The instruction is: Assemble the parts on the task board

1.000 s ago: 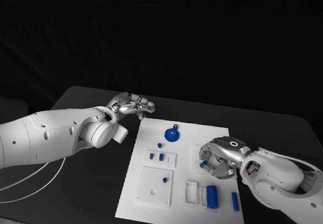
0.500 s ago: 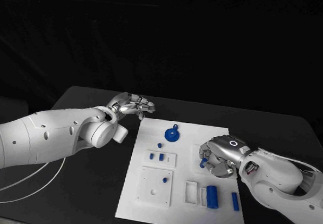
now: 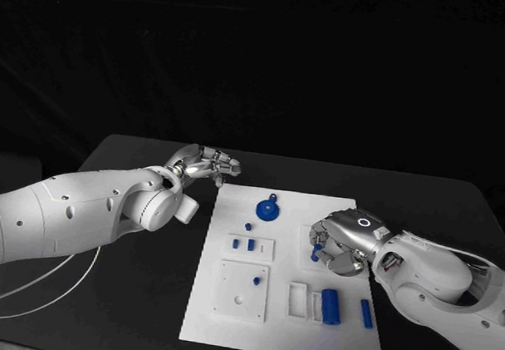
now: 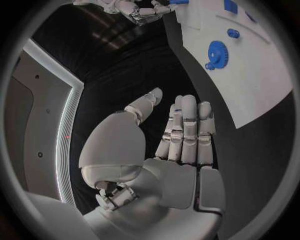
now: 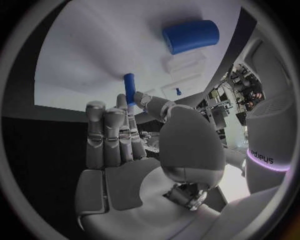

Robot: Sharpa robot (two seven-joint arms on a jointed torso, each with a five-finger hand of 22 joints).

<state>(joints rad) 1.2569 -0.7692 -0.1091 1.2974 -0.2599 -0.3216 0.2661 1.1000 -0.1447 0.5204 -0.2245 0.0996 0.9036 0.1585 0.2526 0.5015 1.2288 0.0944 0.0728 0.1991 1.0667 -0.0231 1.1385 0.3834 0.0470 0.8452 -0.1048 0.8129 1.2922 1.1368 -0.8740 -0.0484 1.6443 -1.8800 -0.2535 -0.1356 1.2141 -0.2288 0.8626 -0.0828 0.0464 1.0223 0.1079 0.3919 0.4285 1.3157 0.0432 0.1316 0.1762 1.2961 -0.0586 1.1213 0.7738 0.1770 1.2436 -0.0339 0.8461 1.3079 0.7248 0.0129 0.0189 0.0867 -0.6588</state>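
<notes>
My right hand (image 3: pixel 342 246) sits over the right side of the task board (image 3: pixel 289 329), at about 3 o'clock from the board's centre. It pinches a small blue peg (image 5: pixel 129 88) between thumb and fingers; the right wrist view shows the peg pointing toward the white surface, and I cannot tell whether its tip touches. In the head view the peg (image 3: pixel 316 252) shows as a blue stub at the hand's lower left edge. My left hand (image 3: pixel 204 165) hangs over the black table (image 3: pixel 132 297) just off the board's far left corner, at roughly 10 o'clock from the board's centre, holding nothing; the left wrist view shows its fingers (image 4: pixel 187 127) straight and side by side, thumb apart. On the board: a blue gear (image 3: pixel 268 209) at 12 o'clock, a small blue piece (image 3: pixel 250 225) just below it, two short blue pegs (image 3: pixel 245 244) standing in a small white block at 9 o'clock, one blue pin (image 3: pixel 257 281) in the larger white block at 7 o'clock, a blue cylinder (image 3: pixel 332 305) at 5 o'clock beside a white holder (image 3: pixel 300 300), and a slim blue bar (image 3: pixel 367 314) just right of the cylinder.
</notes>
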